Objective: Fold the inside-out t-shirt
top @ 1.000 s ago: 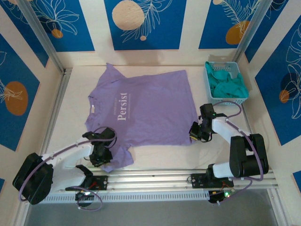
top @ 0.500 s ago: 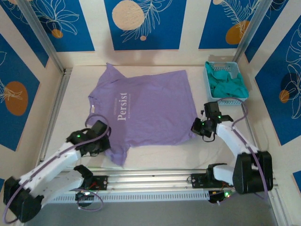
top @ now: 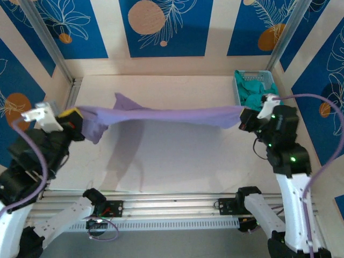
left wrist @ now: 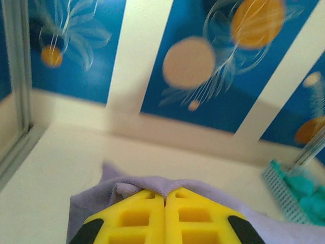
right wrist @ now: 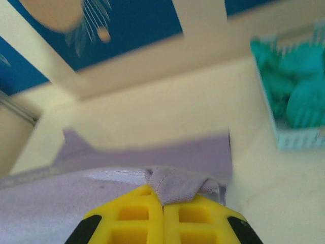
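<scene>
The lavender inside-out t-shirt hangs stretched in the air above the table, held between both arms. My left gripper is shut on its left end, where cloth bunches and droops. My right gripper is shut on its right end. In the left wrist view the yellow fingers meet with lavender t-shirt cloth folded over the left gripper's tips. In the right wrist view the right gripper pinches a fold of the t-shirt's hem, and more of the shirt spreads beyond. The lettering is hidden.
A light blue basket holding a teal-green garment stands at the back right, close behind my right gripper; it also shows in the right wrist view as a basket. A metal rail runs along the near edge, and patterned walls enclose the table.
Both arms have risen and pulled apart, lifting the t-shirt off the table until it hangs taut between them. The left gripper closed on the cloth about a second ago.
</scene>
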Tool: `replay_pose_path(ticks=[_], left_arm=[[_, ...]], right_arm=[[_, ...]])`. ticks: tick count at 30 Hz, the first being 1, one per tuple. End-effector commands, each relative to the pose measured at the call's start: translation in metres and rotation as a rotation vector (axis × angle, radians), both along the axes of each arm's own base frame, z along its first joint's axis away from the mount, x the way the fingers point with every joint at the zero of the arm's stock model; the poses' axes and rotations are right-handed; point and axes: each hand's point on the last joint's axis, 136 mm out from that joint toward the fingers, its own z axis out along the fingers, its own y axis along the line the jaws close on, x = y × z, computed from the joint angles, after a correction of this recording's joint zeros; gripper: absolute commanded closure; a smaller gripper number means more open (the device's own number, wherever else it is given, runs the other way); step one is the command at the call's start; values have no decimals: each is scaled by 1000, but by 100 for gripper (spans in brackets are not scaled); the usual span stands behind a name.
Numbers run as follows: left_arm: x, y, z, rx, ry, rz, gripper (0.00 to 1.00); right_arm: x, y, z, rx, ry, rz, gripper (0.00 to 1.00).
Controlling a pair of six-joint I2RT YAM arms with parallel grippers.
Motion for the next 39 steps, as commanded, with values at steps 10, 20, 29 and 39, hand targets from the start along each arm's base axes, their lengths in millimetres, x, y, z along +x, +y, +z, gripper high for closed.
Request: replay_pose_path(ticks=[10, 20, 29, 39], left_arm=[[0, 4, 162, 163, -369, 65, 100], [158, 11, 96, 302, -46, 258, 100], [369, 3, -127, 303, 307, 183, 100], [514, -14, -268, 173, 413, 87, 41]], right_arm=[[-80, -25, 164, -114, -409, -89, 100], [27, -17, 125, -169, -280, -64, 100], [252, 6, -39, -160, -8, 0, 100], [413, 12, -237, -133, 419, 7, 59]])
